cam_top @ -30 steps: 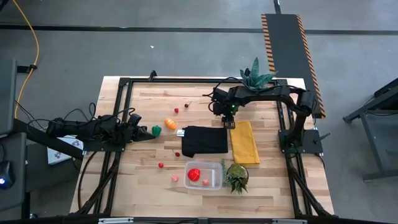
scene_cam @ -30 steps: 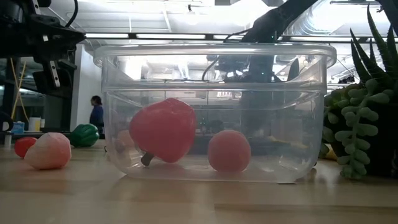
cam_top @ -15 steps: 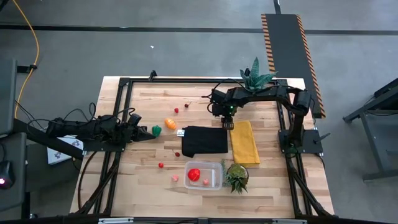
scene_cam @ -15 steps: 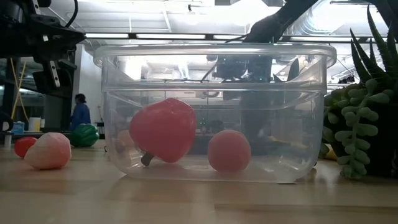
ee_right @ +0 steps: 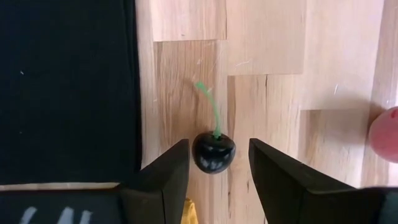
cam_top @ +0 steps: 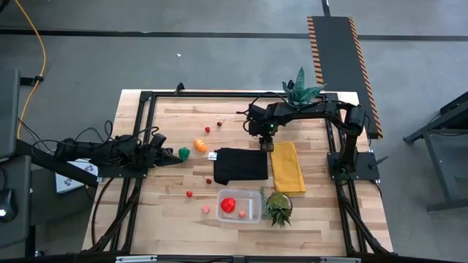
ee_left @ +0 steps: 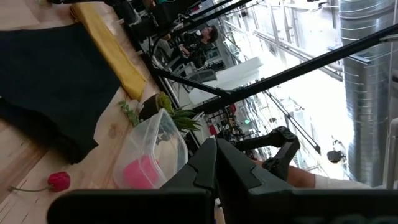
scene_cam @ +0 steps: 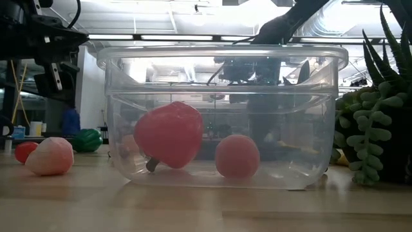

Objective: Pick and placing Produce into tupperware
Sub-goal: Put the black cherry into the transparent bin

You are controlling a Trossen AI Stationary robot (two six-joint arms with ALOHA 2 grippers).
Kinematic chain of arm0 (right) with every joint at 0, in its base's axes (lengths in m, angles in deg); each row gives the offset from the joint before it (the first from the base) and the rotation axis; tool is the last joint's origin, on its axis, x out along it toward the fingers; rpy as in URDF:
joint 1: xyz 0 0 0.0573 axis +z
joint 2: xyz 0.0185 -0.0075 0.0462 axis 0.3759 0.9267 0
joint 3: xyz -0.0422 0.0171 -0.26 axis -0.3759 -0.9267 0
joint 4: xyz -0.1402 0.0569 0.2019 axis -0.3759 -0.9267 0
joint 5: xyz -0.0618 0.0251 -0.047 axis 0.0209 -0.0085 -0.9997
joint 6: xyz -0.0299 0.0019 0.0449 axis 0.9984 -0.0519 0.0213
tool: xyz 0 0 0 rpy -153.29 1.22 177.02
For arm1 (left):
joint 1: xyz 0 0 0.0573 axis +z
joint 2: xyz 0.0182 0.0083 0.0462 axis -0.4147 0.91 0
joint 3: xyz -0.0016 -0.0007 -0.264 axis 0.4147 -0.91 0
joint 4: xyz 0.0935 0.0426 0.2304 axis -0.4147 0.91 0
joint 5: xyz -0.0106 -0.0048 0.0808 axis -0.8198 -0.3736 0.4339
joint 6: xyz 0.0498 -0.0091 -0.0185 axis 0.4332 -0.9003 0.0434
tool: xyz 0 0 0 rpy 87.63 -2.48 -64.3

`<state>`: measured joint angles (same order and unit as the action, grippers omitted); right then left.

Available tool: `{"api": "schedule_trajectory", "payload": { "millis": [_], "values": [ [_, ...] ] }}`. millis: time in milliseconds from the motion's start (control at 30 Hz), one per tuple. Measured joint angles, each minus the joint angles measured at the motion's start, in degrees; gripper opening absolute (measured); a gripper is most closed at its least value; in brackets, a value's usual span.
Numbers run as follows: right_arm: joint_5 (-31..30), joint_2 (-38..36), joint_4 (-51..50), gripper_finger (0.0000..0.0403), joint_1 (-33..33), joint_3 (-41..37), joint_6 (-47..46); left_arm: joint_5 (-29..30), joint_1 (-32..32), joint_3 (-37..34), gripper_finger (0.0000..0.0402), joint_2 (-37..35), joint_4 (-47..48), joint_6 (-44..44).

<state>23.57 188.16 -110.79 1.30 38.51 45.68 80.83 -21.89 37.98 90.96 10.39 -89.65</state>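
Your right gripper (ee_right: 214, 177) has its jaws parted around the dark cherry (ee_right: 213, 152), not yet pinching, right beside the black cloth (ee_right: 65, 87) edge toward the table's far side; clamp off-centre and that round berry could squirt out and roll, or a finger could snag the cloth. The tupperware (cam_top: 240, 205) sits near the table's (cam_top: 168, 219) front edge with a red fruit (cam_top: 228, 205) inside, potted plant (cam_top: 278, 207) tight beside it, so approach from the open left; left gripper (cam_top: 174, 158) waits clenched, empty, at the left edge.

Counted: one tupperware (cam_top: 240, 205), two pieces of produce (scene_cam: 168, 134) inside, nine outside; two cloths (cam_top: 240, 165); two potted plants (cam_top: 278, 207).
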Motion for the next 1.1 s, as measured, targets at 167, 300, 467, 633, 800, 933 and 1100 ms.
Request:
{"api": "schedule_trajectory", "payload": {
  "millis": [167,300,467,633,800,933,1100],
  "values": [
    [0.00,0.00,-0.03,0.0155,-0.84,0.00,-0.39,0.00,0.00,0.01,0.0001,0.01,0.00,0.00],
    [-0.02,0.00,-0.04,0.0155,-1.49,0.00,-0.45,0.00,-0.01,-0.01,0.0001,0.00,0.00,0.00],
    [0.00,0.00,-1.50,0.0155,-1.74,0.00,0.03,0.00,0.00,-0.01,0.0001,0.01,0.00,-0.02],
    [0.07,0.56,-1.76,0.0155,-1.74,-0.02,0.37,0.00,0.00,-0.01,0.0001,0.00,0.00,-0.02],
    [0.37,1.75,-1.63,0.0155,-1.60,-0.02,0.36,0.00,-0.02,-0.01,0.0001,0.01,0.00,-0.09],
    [0.37,1.75,-1.23,0.0155,-1.33,-0.02,0.15,0.00,0.00,0.01,0.0001,-0.01,0.02,-0.11],
    [0.48,1.75,-1.06,0.0155,-1.33,-0.02,0.15,-0.01,0.00,-0.01,0.0001,0.01,0.01,-0.09]
  ]
}}
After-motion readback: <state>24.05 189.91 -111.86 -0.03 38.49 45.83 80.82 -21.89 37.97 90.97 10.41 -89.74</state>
